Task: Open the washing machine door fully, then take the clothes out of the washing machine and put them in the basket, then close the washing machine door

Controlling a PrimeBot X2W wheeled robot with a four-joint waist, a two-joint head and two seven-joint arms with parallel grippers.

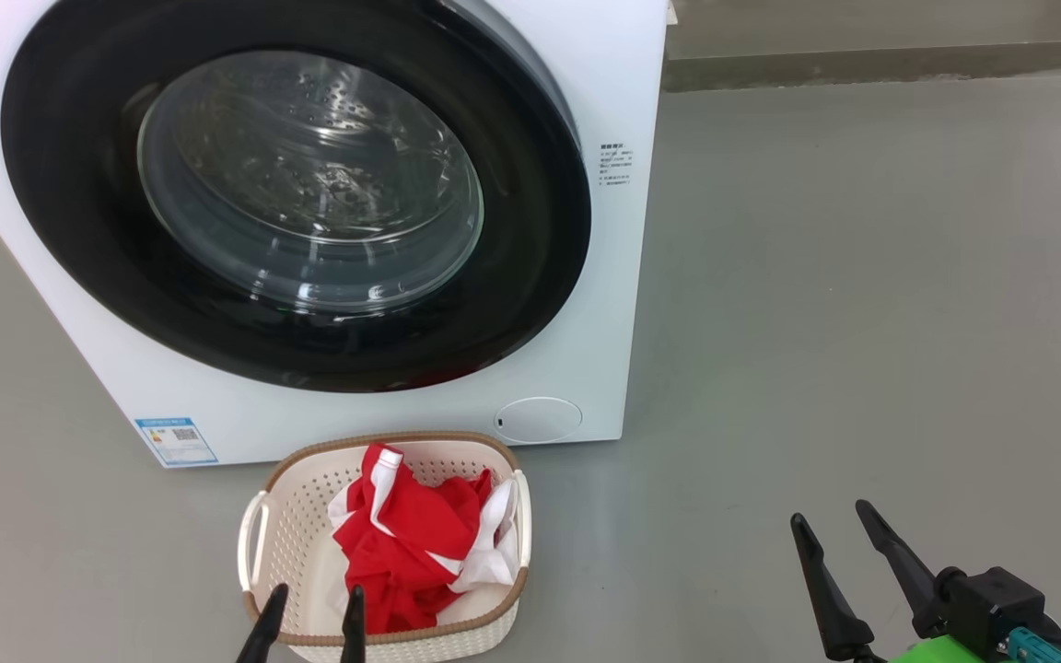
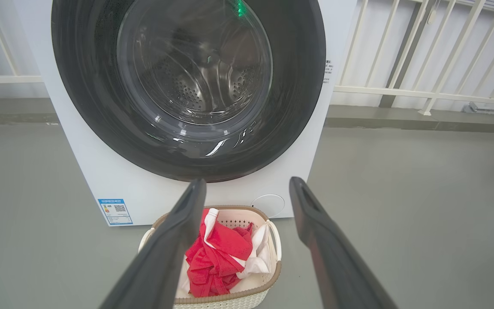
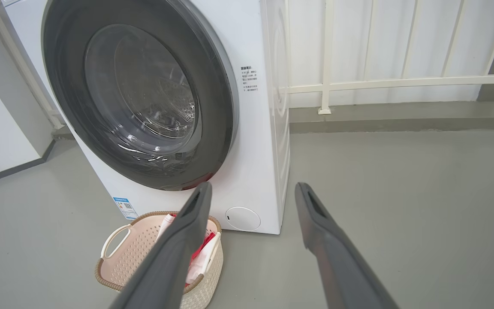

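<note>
I read door (image 1: pixel 309 184) shut, clothes (image 1: pixel 406 543) in basket (image 1: pixel 296 529) beneath; left end effector (image 1: pixel 314 594), right end effector (image 1: pixel 830 514) wide: nothing left to hold.

Washing machine (image 1: pixel 627 83) is cut off by the head view's top and left edges, the upper rim of the washing machine door (image 1: pixel 530 230) lost with it, and the print on the blue label (image 1: pixel 176 440) and the small notice (image 1: pixel 615 166) beside the door is too small to be read. The near rim of the basket (image 1: pixel 296 534) is partly covered by the fingers of the left end effector (image 1: pixel 317 594), while in the left wrist view one side of the clothes (image 2: pixel 217 262) is hidden behind a finger.
</note>
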